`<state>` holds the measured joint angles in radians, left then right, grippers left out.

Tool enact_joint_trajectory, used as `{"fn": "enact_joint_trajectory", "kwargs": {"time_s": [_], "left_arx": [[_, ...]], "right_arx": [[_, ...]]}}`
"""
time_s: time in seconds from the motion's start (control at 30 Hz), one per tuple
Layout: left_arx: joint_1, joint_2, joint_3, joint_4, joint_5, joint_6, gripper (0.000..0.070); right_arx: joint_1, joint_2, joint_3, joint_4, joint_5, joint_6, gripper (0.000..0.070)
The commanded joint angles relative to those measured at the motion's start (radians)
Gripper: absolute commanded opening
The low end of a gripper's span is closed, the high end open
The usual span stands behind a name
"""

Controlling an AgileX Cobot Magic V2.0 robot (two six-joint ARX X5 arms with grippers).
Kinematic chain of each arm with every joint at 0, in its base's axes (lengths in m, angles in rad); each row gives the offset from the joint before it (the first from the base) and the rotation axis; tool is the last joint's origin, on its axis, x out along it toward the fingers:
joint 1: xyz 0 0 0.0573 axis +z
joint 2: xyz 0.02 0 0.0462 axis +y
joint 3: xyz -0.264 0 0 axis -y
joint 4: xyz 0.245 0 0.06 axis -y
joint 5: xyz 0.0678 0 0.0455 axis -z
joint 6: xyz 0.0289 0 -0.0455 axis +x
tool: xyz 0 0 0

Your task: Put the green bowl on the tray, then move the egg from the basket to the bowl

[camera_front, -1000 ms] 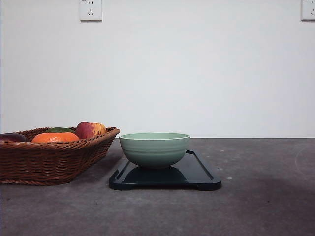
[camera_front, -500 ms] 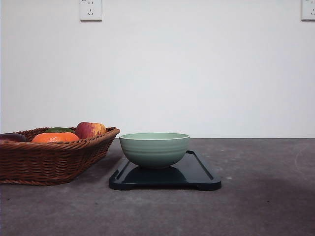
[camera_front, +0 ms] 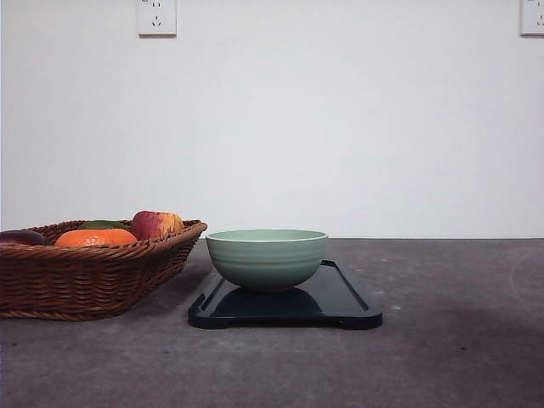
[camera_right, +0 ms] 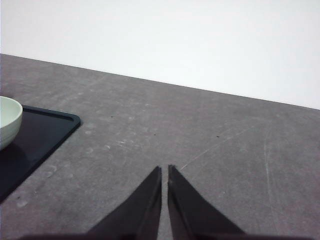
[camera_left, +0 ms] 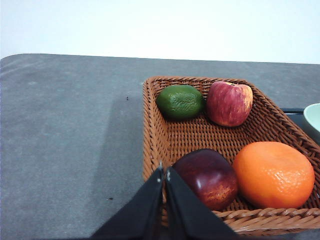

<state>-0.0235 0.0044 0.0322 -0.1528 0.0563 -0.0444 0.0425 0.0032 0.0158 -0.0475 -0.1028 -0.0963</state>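
Green bowl (camera_front: 267, 257) sits on the tray (camera_front: 340, 299), my left end effector (camera_left: 164, 172) pinched closed over the basket (camera_left: 156, 131) rim, dark plum (camera_left: 209, 176) just beyond, no egg visible, so I risk grabbing fruit instead.

From the front I see the basket (camera_front: 93, 272) just left of the tray (camera_front: 340, 297), its rim nearly meeting the green bowl (camera_front: 267, 257). Bare grey table (camera_front: 459, 340) lies open to the tray's right and in front.
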Motion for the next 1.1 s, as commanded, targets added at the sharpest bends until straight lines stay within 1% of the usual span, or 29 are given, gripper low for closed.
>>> {"fn": "enact_joint_trajectory", "kwargs": {"time_s": [0.0,1.07], "left_arx": [[0.001,-0.001,-0.019,0.013,0.0,0.006,0.0],[0.001,-0.001,-0.019,0.013,0.0,0.006,0.0]], "right_arx": [[0.0,0.0,-0.003,0.01,-0.001,0.006,0.0015],[0.0,0.0,-0.003,0.01,-0.001,0.006,0.0015]]}}
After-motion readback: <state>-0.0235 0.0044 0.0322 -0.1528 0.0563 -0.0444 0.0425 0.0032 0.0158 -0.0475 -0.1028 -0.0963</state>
